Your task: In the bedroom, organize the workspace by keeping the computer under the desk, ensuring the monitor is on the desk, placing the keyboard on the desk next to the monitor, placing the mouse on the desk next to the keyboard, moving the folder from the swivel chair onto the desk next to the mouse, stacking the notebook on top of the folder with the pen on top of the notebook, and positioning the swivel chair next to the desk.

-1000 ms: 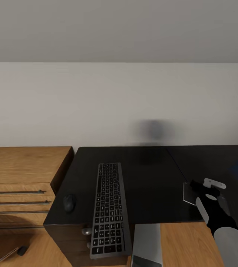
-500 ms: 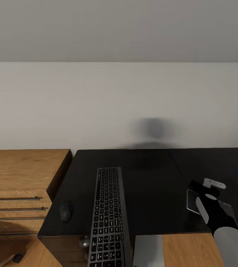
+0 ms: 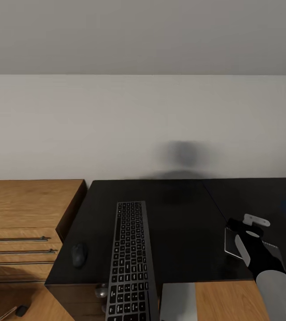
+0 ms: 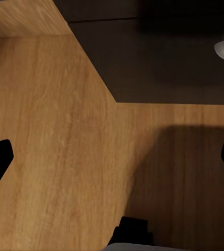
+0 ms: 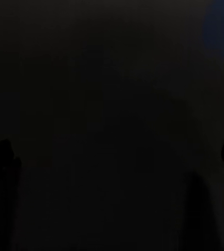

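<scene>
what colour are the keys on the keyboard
Black keys in a dark grey frame on the keyboard, clearest in the head view.

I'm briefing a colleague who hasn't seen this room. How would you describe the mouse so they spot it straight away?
Find the glossy black desk standing against the white wall beside a light-wood drawer cabinet. The small rounded black mouse lies on the desk's corner nearest that cabinet, left of the long dark grey keyboard, apart from it. It is short and domed where the keyboard is flat.

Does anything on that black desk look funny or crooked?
Yes. The keyboard lies lengthwise toward the robot, its near end past the desk edge. The mouse sits close to the left edge.
</scene>
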